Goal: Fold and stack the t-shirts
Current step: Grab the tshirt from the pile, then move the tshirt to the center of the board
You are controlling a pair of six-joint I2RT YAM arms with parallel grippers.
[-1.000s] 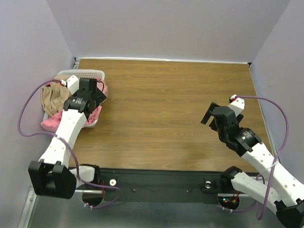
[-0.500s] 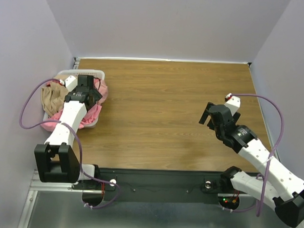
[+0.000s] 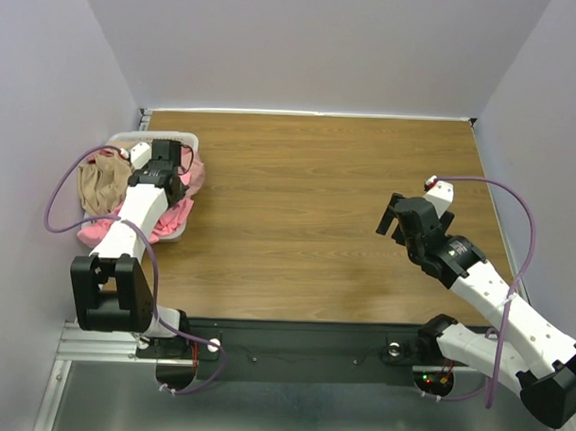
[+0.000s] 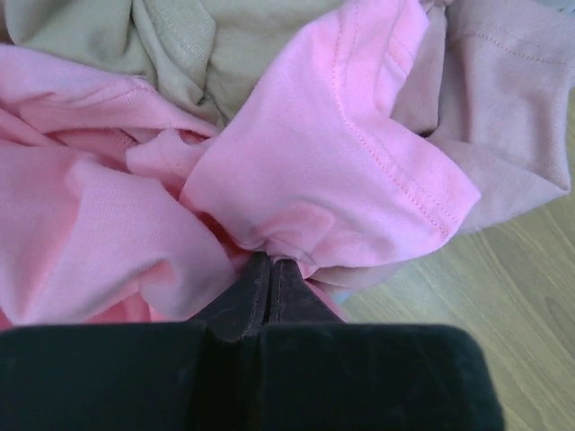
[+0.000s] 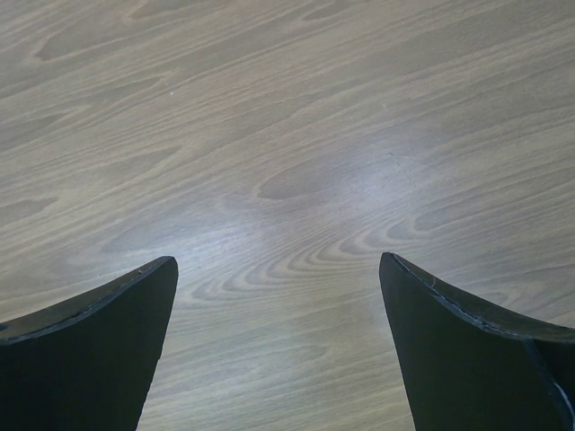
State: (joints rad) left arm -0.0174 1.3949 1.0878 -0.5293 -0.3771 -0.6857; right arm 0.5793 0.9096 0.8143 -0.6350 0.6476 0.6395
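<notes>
Left gripper [image 4: 269, 271] clamped on fold of salmon-pink t-shirt [image 4: 332, 171], likely to lift it out of basket [image 3: 151, 136] for folding. Tan-beige t-shirt [image 4: 207, 45] and dusty pink t-shirt [image 4: 512, 108] bunched against it in same heap. Right gripper [image 5: 278, 260] spread apart, empty, over desk [image 5: 287, 135], probably waiting to assist.

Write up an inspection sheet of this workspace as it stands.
Surface: wooden table, no marks seen.
Job's things: salmon-pink t-shirt, tan-beige t-shirt and dusty pink t-shirt crumpled together in the white basket at the far left; none folded.
Clutter: nothing seen.
Grippers: left gripper, jaws shut on the salmon-pink t-shirt; right gripper, jaws open over bare table.
Cables: purple cables, one looping off each arm.
Surroundings: pale lavender walls on three sides.
</notes>
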